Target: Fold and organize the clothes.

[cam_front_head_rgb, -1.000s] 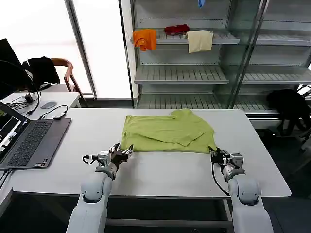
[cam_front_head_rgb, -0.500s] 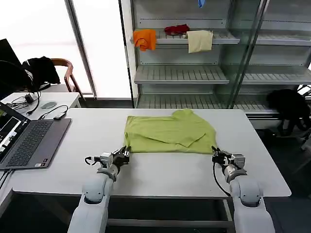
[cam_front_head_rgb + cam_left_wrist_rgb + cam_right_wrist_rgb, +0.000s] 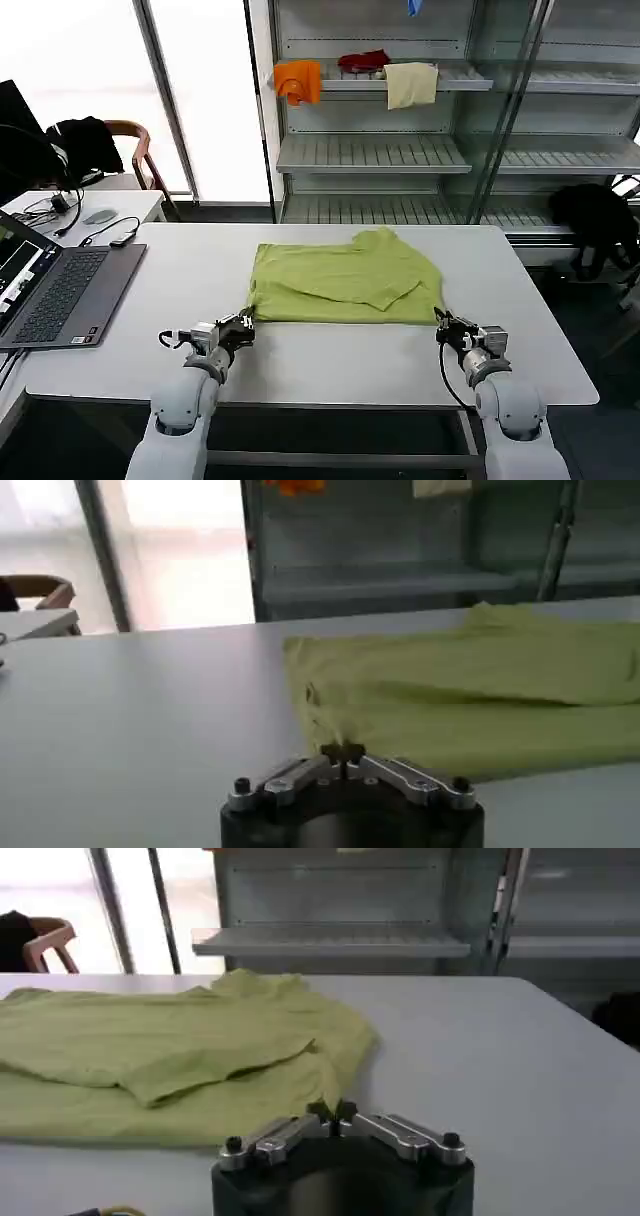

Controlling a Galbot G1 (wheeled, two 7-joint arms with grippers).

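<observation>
T-shirt (image 3: 345, 283) mid-table (image 3: 330, 365), laptop (image 3: 50, 290) at left edge, left gripper (image 3: 243, 322) at its near-left corner, right gripper (image 3: 444, 322) at near-right corner, shelves (image 3: 400, 150) behind

T-shirt (image 3: 345, 283): lettering print hidden by the folds, lower layers covered. Laptop (image 3: 50, 285): cut off by the head view's left edge.

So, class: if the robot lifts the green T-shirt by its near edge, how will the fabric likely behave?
The green T-shirt will probably sag and drape, since it lies flat with soft creases and a folded-over layer. It looks thin, so likely light. The folded flap may slip open when lifted. The left gripper and right gripper pinch its near corners, jaws shut.
</observation>
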